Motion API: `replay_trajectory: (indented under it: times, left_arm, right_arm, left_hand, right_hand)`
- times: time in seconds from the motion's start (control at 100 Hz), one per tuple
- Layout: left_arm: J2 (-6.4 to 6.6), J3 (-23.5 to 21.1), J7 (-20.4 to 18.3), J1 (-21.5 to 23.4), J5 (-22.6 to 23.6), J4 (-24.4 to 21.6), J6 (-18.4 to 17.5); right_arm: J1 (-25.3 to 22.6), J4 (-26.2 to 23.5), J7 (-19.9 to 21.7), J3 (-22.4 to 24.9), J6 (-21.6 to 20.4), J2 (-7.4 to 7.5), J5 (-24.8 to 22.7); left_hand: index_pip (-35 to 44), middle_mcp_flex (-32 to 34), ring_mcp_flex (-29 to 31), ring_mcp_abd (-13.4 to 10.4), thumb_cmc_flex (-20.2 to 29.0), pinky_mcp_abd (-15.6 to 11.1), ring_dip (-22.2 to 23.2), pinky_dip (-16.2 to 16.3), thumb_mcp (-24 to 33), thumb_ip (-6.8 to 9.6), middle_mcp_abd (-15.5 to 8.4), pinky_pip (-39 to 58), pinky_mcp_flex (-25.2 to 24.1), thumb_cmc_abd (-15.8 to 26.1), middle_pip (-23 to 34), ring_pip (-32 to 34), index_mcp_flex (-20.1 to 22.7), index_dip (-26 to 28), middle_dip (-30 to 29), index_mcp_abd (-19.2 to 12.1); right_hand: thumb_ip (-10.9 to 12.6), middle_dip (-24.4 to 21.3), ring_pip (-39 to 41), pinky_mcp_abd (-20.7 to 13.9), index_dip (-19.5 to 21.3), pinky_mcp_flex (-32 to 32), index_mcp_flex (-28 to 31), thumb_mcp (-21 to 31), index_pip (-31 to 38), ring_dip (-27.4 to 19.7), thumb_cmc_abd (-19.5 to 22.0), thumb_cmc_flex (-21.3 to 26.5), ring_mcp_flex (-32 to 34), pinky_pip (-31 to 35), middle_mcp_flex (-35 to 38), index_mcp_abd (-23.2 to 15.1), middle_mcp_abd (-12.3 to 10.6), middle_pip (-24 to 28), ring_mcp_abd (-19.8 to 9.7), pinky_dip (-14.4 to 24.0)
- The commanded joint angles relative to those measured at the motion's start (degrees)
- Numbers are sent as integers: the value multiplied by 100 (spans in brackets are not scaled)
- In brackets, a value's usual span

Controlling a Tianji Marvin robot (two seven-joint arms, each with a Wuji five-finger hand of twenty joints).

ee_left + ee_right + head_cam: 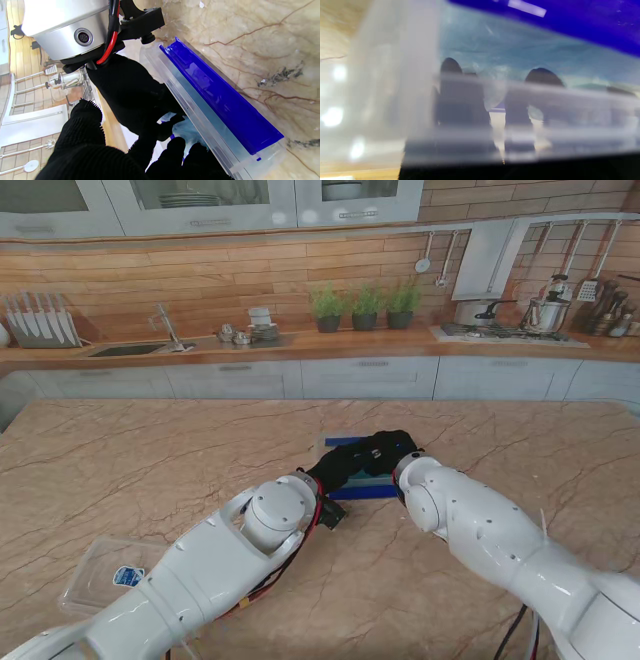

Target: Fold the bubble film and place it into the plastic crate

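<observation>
1. Both black-gloved hands meet over the plastic crate (352, 483), mid-bench, well away from me. Left hand (345, 463) comes in from the left, right hand (392, 450) from the right; they overlap above the crate's opening.
2. Bubble film (186, 131): a pale, crumpled, translucent wad, already down inside the crate, directly under the fingers of both hands. Judgement: placing is nearly complete; what's left is pressing it down and letting go.
3. Left wrist view: left fingers (176, 147) curled down onto the film; right hand (135, 92) alongside, its fingertips on the same wad. Both appear to be gripping or pressing the film, though whether it's a true pinch is unclear.
4. Right wrist view is blurred by the crate wall (395, 87); two dark fingers (451, 75) show through it, against pale film (495, 50).
5. Key relation: the crate's long axis runs left–right across the bench; the film lies straight beneath the fingertips, so the coming move is vertical only. Neither hand is clearly nearer.
6. Materials: crate clear, rigid, ribbed at the rim, with glossy blue trim (220, 100). Film soft, springy, likely to puff back up. Bench (150, 470) polished veined marble.
7. A clear lid-like tray (105, 575) with a blue label lies near me, on the left.
</observation>
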Motion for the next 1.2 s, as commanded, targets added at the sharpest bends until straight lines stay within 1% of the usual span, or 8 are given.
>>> replay_trajectory:
  times: [0.0, 0.2, 0.43, 0.45, 0.49, 0.67, 0.92, 1.19]
  left_arm:
    - [-24, 28, -42, 48, -12, 19, 33]
    - [-42, 36, -1, 36, 0, -35, 197]
    - [-26, 68, -109, -10, -18, -90, 342]
    - [-27, 72, -108, -12, -9, -89, 340]
    - [-28, 74, -105, -14, -4, -90, 342]
    - [-18, 62, -111, -2, -20, -146, 420]
    - [99, 48, -183, 48, 181, -352, 420]
    - [247, 35, -208, 123, 524, -627, 308]
  right_arm:
    - [-48, -125, 24, 33, -1, 11, -10]
    - [-177, -388, 121, 290, 73, 97, -102]
    - [-325, -734, 247, 578, 92, 201, -251]
    - [-336, -761, 247, 602, 85, 211, -277]
    - [-363, -819, 246, 656, 71, 230, -324]
    - [-532, -1147, 292, 947, 31, 321, -525]
    - [-805, -1516, 258, 1317, -3, 415, -819]
    - [-989, -1716, 189, 1528, 31, 445, -953]
  left_hand:
    - [-219, -166, -170, -12, -162, -247, 125, -54, -117, 166, -131, -211, 112, 233, -177, -38, 174, -84, -88, 35]
    - [-407, -235, -172, -40, -172, -269, 31, -204, -120, 163, -170, -257, 122, 222, -326, -118, 361, -167, -185, 147]
    - [-703, -262, -169, -90, -182, -300, -167, -389, -121, 164, -234, -271, 137, 231, -414, -133, 550, -177, -167, 153]
    - [-711, -261, -168, -96, -179, -304, -166, -392, -119, 164, -234, -268, 137, 236, -410, -129, 558, -174, -163, 149]
    - [-725, -265, -172, -88, -183, -303, -165, -397, -121, 164, -235, -264, 136, 234, -407, -126, 566, -167, -157, 140]
    - [-715, -257, -170, -122, -131, -334, -176, -416, -107, 167, -271, -254, 141, 217, -396, -127, 662, -102, -137, 35]
    - [-680, -128, -161, -202, -74, -363, -151, -389, -112, 163, -384, -223, 150, 199, -187, -114, 750, 13, -18, -3]
    - [-664, -88, -148, -269, -45, -404, -141, -334, -119, 157, -434, -206, 155, 188, -48, -111, 821, 91, 67, -29]
  right_hand:
    - [9, -73, -258, 227, 48, -197, -185, -37, -204, -97, -118, -180, -256, -297, -255, 33, 79, -164, 117, -146]
    - [143, -89, -913, 295, 293, -484, -356, -42, -768, -364, 8, -319, -560, -1077, -627, 166, 113, -299, 105, -562]
    - [345, -98, -1124, 285, 571, -571, -423, 35, -1165, -469, 0, -464, -768, -1247, -896, 290, 179, -360, 135, -674]
    - [378, -97, -1116, 289, 906, -577, -395, 54, -1344, -466, -12, -480, -782, -1258, -913, 292, 181, -351, 132, -673]
    - [387, -98, -1117, 299, 1014, -588, -392, 55, -1404, -466, -28, -489, -806, -1269, -937, 307, 189, -352, 128, -675]
    - [390, -98, -1119, 318, 1036, -651, -360, 63, -1415, -461, -74, -488, -891, -1317, -1013, 307, 220, -362, 142, -683]
    - [191, -90, -1072, 330, 657, -666, -340, 93, -1003, -441, -134, -235, -909, -1354, -1015, 254, 239, -335, 148, -638]
    - [151, -86, -1040, 352, 621, -662, -328, 68, -898, -431, -124, -185, -909, -1321, -1002, 249, 257, -323, 173, -622]
